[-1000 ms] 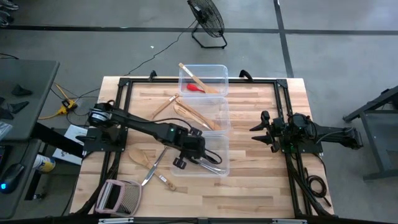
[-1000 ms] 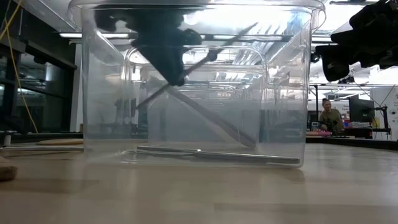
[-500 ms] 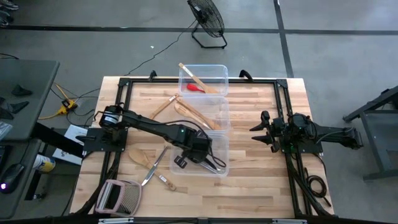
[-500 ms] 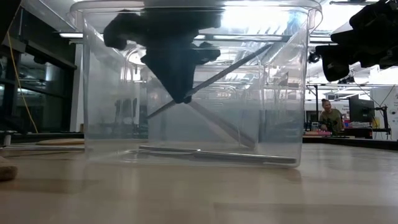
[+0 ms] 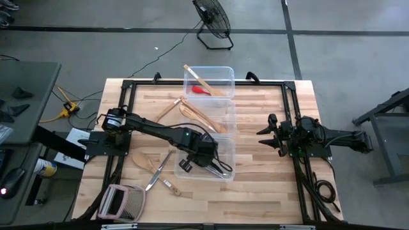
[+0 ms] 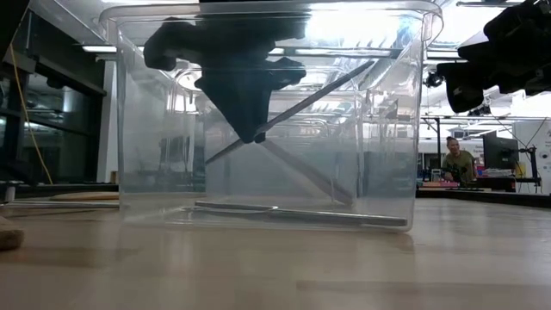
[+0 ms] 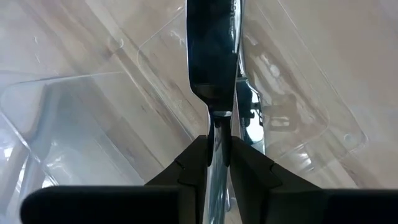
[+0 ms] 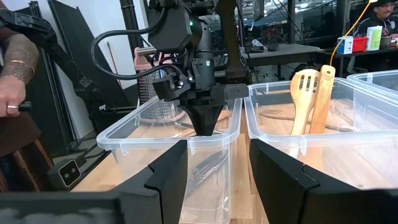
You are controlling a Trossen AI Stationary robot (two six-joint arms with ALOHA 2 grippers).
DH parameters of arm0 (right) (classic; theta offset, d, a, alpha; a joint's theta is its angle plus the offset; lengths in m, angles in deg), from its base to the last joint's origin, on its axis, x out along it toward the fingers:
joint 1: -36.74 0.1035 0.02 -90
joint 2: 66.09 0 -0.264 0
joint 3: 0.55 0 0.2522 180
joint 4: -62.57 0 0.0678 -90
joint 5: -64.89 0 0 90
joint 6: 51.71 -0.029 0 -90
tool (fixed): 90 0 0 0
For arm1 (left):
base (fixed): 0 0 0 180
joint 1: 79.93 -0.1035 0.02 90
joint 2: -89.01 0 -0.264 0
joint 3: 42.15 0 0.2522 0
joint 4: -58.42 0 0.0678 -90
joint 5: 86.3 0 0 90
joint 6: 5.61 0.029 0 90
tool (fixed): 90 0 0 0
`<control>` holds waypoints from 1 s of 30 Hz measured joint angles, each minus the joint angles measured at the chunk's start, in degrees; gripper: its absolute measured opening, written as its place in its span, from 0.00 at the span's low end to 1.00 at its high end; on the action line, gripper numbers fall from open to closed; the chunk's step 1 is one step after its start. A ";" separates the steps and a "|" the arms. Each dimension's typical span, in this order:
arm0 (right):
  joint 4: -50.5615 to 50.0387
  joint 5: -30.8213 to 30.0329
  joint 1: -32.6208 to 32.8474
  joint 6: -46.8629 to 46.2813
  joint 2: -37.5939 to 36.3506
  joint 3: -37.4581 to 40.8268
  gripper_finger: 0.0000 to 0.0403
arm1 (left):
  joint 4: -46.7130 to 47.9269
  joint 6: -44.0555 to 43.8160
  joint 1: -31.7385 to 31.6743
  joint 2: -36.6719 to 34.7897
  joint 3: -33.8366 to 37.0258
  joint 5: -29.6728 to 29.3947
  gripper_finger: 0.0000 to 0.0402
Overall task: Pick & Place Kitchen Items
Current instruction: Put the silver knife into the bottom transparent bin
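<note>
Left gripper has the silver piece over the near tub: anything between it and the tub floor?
Yes, other cutlery. The left gripper holds the silver utensil inside the clear tub, above cutlery lying on the floor.

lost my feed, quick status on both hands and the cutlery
Left hand inside near clear tub, shut on metal utensil. Right hand idle at table's right, open. Other cutlery on the tub floor below.
</note>
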 joint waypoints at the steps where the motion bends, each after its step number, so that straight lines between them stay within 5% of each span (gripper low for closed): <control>1: 0.00 -0.01 -0.01 0.01 0.00 0.00 0.41 | 0.00 -0.22 0.00 0.00 0.00 0.00 0.14; 16: -0.02 0.00 -0.02 0.02 0.00 0.00 0.41 | 0.46 -2.32 0.00 -0.04 0.02 0.04 0.15; 30: -0.02 -0.01 0.00 0.02 -0.01 -0.01 0.41 | 1.88 -4.74 0.37 -1.11 -0.51 -3.04 0.32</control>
